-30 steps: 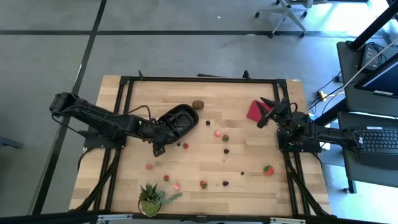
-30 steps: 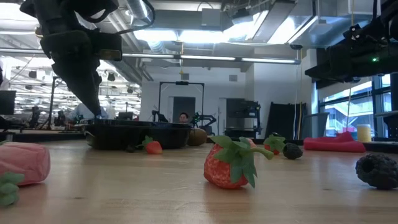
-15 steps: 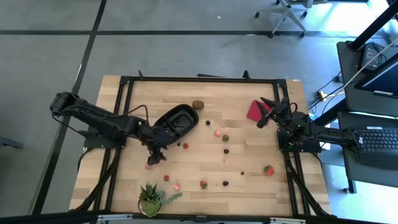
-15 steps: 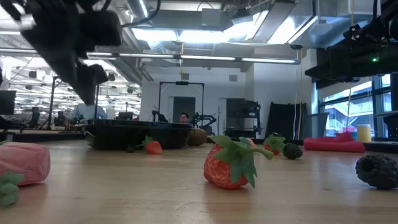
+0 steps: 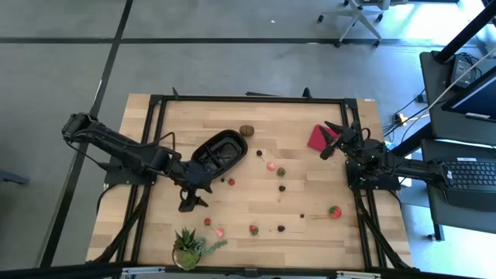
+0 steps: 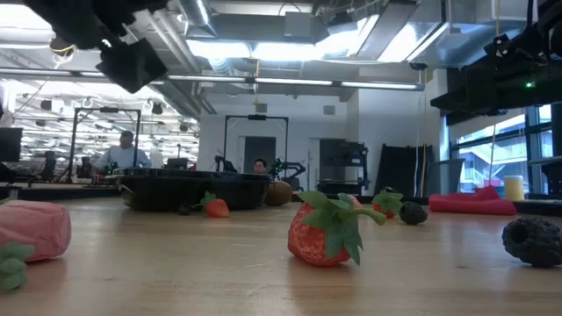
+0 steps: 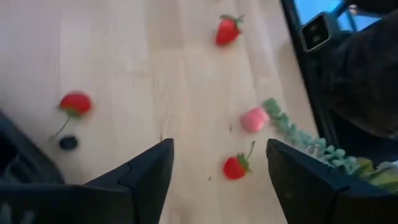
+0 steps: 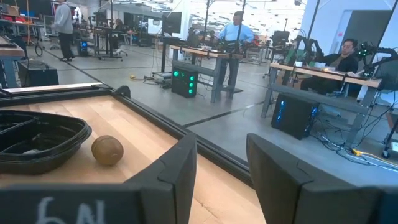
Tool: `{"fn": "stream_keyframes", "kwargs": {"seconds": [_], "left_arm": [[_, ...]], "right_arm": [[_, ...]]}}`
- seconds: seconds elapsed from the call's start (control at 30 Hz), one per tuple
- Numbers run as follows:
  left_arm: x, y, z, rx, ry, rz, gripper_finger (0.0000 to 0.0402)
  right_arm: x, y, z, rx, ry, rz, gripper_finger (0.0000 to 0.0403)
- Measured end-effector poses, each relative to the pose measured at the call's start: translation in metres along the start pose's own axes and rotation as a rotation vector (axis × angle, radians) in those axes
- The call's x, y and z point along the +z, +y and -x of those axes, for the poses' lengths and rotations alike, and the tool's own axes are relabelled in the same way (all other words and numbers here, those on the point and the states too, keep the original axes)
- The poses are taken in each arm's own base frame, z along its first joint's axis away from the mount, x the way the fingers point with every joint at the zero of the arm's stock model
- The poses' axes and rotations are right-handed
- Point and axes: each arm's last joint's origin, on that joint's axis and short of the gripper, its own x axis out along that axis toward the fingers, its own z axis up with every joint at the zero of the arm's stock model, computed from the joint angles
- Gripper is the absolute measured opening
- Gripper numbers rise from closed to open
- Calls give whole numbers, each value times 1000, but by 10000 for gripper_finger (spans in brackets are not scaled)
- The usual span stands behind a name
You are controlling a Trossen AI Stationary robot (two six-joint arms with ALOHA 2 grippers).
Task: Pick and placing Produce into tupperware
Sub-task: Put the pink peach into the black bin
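Observation:
The black tupperware (image 5: 219, 149) lies left of the table's middle; its dark rim also shows in the low view (image 6: 189, 189). Produce is scattered on the wood: a brown round piece (image 5: 247, 130), red pieces (image 5: 271, 165) (image 5: 334, 211) (image 5: 253, 229) and dark berries (image 5: 282, 187) (image 5: 280, 229). My left gripper (image 5: 190, 203) hangs open and empty above the table, near-left of the tupperware. Seen from its wrist, a strawberry (image 7: 235, 167) and a pink piece (image 7: 254, 119) lie on the wood below it. My right gripper (image 5: 332, 139) waits open and empty at the far right.
A green spiky potted plant (image 5: 187, 246) stands at the near edge, close to my left gripper. A flat red square (image 5: 318, 138) lies under my right gripper. A black frame (image 5: 248, 99) runs around the table. People and desks show in the room beyond.
My left gripper has drawn away from the tupperware's near end toward the table's near edge and has risen, rolling and tipping as it went. Nothing on the table has moved.

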Motion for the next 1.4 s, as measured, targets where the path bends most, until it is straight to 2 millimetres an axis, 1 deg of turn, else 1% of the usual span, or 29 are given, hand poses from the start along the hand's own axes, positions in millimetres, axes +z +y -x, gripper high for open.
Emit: {"fn": "stream_keyframes", "kwargs": {"seconds": [0.07, 0.17, 0.4, 0.5, 0.6, 0.67, 0.77, 0.93, 1.23, 1.33, 1.4], "left_arm": [[-4, 0, 0, 16, 36, 31, 240], [-9, -6, -1, 12, 70, 91, 231], [-20, -30, -3, 67, 52, 192, 214], [-27, -39, -3, 128, 37, 246, 207], [-40, -41, -1, 226, 84, 359, 200], [-49, -42, 1, 287, 118, 467, 196], [-54, -45, 2, 313, 125, 587, 193], [-55, -49, 2, 312, 94, 577, 193], [-55, -49, 2, 317, 83, 580, 192], [-55, -49, 2, 320, 74, 631, 194], [-55, -49, 2, 320, 67, 664, 203]], "right_arm": [[0, 0, 0, 0, 0, 0, 142], [0, 0, 0, 0, 0, 0, 142], [0, 0, 0, 0, 0, -1, 142], [0, 0, 0, 0, 0, -1, 142], [0, 0, 0, 0, -1, -1, 142], [0, 0, 0, 0, 0, -1, 142], [0, 0, 0, 0, 0, -1, 142], [0, 0, 0, 0, -3, -2, 142], [1, 0, 0, 0, -5, -4, 142], [1, 0, 0, -1, -5, -4, 142], [1, 0, 0, -1, -6, -5, 142]]}}
